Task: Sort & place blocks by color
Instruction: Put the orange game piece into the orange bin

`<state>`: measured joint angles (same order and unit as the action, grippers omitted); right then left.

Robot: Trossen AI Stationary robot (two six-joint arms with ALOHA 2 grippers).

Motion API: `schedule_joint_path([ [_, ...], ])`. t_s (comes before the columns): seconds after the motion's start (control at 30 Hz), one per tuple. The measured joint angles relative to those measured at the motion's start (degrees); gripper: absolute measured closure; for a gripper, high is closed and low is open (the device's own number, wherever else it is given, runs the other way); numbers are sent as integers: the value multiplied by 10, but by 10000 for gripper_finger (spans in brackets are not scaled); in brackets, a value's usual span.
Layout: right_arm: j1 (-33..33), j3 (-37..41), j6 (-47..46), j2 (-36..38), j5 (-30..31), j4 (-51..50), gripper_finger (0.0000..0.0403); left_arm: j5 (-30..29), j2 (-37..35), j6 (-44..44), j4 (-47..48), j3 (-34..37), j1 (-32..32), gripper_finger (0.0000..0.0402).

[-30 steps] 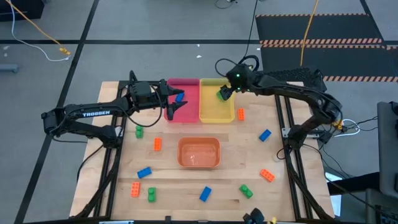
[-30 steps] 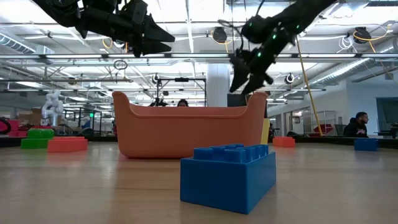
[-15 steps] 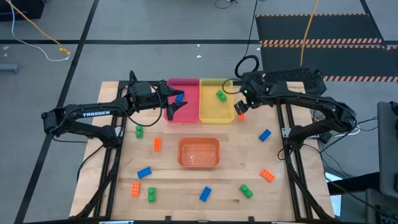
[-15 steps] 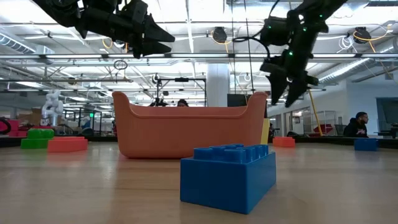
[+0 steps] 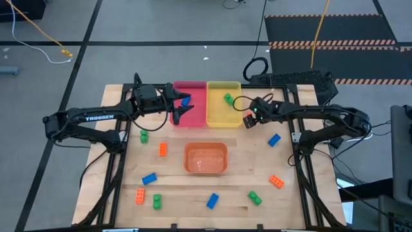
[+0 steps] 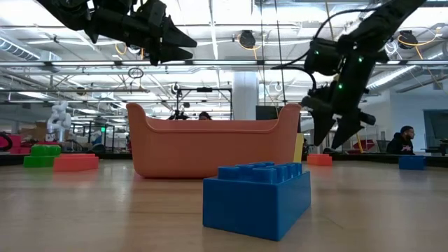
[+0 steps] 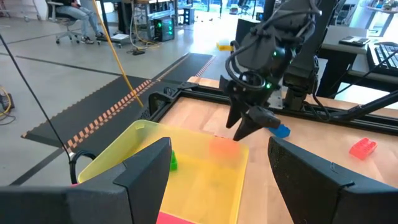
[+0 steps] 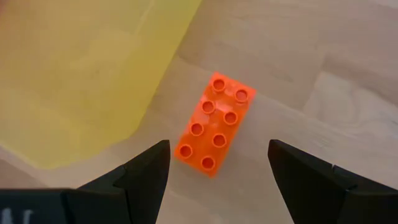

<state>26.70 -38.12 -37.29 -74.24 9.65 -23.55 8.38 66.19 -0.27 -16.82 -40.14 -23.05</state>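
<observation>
My right gripper (image 8: pixel 217 149) is open and hangs just above an orange studded block (image 8: pixel 214 123) that lies flat on the table beside the yellow tray (image 5: pixel 223 116). Its fingers stand on either side of the block without touching it. One green block (image 5: pixel 228 98) lies in the yellow tray. My left gripper (image 5: pixel 179 108) is open and hovers over the pink tray (image 5: pixel 195 90), where a blue block (image 5: pixel 186 101) shows. An empty orange tray (image 5: pixel 206 158) sits mid-table. In the low view my right gripper (image 6: pixel 337 133) points down, close to the table.
Loose blocks lie on the table: green (image 5: pixel 143 136), orange (image 5: pixel 163 149), blue (image 5: pixel 149 178), orange (image 5: pixel 140 196), green (image 5: pixel 156 202), blue (image 5: pixel 212 201), green (image 5: pixel 254 198), orange (image 5: pixel 276 182) and blue (image 5: pixel 274 139). People sit in the room behind.
My right gripper has moved from above the yellow tray toward the table's right and near side, and down over the orange block beside the tray. The green block stays in the yellow tray. My left arm has kept still.
</observation>
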Motion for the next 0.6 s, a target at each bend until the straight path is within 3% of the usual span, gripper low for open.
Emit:
schedule_joint_path([
  [0.27, -2, 33, 4, -2, 54, 48, 138, 0, 0, 1, 0, 0, 0, 131],
  [0.6, -10, 34, 4, -17, 55, 77, 138, 0, 0, 1, 1, 0, 0, 131],
])
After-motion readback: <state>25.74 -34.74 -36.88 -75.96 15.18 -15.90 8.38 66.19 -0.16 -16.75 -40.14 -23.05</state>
